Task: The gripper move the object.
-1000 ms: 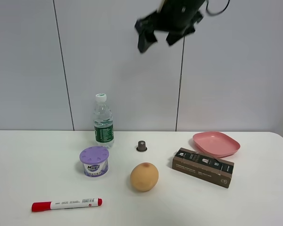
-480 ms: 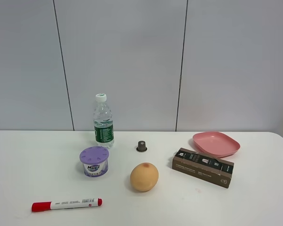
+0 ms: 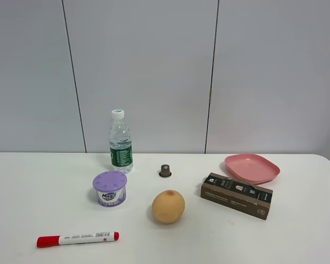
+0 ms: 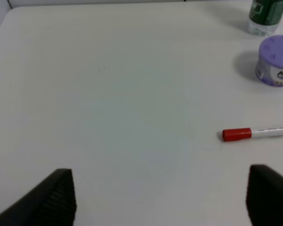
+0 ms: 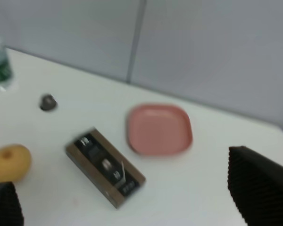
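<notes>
The object, a tiny dark coffee capsule [image 3: 165, 171], stands upright on the white table [image 3: 33, 187], between the water bottle and the brown box. It also shows in the right wrist view [image 5: 47, 102], blurred. Neither gripper shows in the exterior high view. My right gripper [image 5: 120, 193] is open and empty, high above the table over its right part. My left gripper [image 4: 160, 193] is open and empty above the table's left part, far from the capsule.
A water bottle [image 3: 121, 140], a purple tub [image 3: 110, 188], a round orange-yellow fruit [image 3: 168, 207], a long brown box [image 3: 236, 196], a pink plate [image 3: 252, 168] and a red-capped marker [image 3: 77, 238] lie on the table. A grey wall stands behind.
A black gripper that hung at the top of the exterior high view one second ago has gone up out of that view. The objects on the table have not moved.
</notes>
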### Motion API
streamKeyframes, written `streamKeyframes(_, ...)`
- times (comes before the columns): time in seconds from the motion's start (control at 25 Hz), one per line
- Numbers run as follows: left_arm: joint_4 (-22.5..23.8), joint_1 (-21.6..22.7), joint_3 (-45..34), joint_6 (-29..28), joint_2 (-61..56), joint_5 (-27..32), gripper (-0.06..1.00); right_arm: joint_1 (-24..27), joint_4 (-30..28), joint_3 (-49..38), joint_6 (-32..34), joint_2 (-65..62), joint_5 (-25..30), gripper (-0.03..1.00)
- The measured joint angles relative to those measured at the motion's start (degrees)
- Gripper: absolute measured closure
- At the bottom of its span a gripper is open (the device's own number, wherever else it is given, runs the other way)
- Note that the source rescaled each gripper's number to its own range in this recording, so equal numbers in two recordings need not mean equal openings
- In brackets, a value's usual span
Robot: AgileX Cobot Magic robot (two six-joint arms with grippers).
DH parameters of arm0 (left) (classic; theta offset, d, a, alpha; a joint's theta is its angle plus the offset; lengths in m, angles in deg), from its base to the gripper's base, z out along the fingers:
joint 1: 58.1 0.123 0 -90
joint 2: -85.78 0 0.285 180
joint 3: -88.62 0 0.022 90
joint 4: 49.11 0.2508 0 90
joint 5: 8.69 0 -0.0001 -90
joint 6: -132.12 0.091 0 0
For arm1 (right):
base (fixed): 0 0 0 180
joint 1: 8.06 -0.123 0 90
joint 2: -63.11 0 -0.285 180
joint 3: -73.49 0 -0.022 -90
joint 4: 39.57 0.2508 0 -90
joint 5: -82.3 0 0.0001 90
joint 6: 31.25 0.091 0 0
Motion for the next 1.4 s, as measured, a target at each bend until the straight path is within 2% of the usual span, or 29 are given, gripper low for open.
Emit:
streamKeyframes(0.2, 0.0, 0.0, 0.0, 0.0, 0.0, 0.0, -0.06, 12.35, 4.62, -11.63, 0.21, -12.5, -0.94, 0.17)
streamKeyframes(0.4, 0.0, 0.0, 0.0, 0.0, 0.0, 0.0, -0.06, 18.32, 8.97, -18.08, 4.23, -22.7, 3.32, 0.17)
streamKeyframes(0.56, 0.0, 0.0, 0.0, 0.0, 0.0, 0.0, -0.06, 18.66, 9.7, -21.3, 8.45, -27.58, 9.25, 0.17)
streamKeyframes(0.72, 0.0, 0.0, 0.0, 0.0, 0.0, 0.0, -0.06, 18.66, 8.78, -24.21, 9.28, -31.95, 16.07, 0.17)
streamKeyframes(0.84, 0.0, 0.0, 0.0, 0.0, 0.0, 0.0, -0.06, 18.66, 7.93, -26.62, 9.42, -35.42, 18.22, 0.17)
streamKeyframes(1.0, 0.0, 0.0, 0.0, 0.0, 0.0, 0.0, -0.06, 18.66, 7.72, -28.54, 8.87, -39.92, 18.38, 0.17)
streamKeyframes(1.4, 0.0, 0.0, 0.0, 0.0, 0.0, 0.0, -0.06, 18.66, 7.3, -31.08, 8.39, -42.54, 11.17, 0.17)
